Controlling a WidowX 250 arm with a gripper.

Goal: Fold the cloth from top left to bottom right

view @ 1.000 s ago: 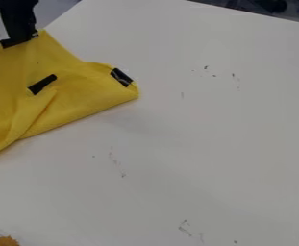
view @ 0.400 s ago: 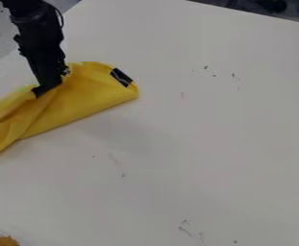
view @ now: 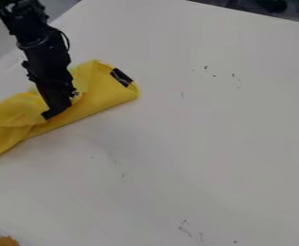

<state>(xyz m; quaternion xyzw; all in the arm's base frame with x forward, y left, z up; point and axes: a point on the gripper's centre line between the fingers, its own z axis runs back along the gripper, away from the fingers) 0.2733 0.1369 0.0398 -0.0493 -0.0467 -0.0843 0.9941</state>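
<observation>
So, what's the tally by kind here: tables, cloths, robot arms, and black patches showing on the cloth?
Tables: 1, white
Cloths: 1, yellow
Robot arms: 1, black
Black patches on the cloth: 1, near its right end
Total: 4

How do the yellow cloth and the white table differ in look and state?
The cloth is yellow, while the table is whitish. The cloth is folded over and rumpled; the table lies flat and smooth. The cloth carries a bold black patch near its right end, whereas the table has only small, faint scuffs. Both run out of the picture at its left edge.
</observation>
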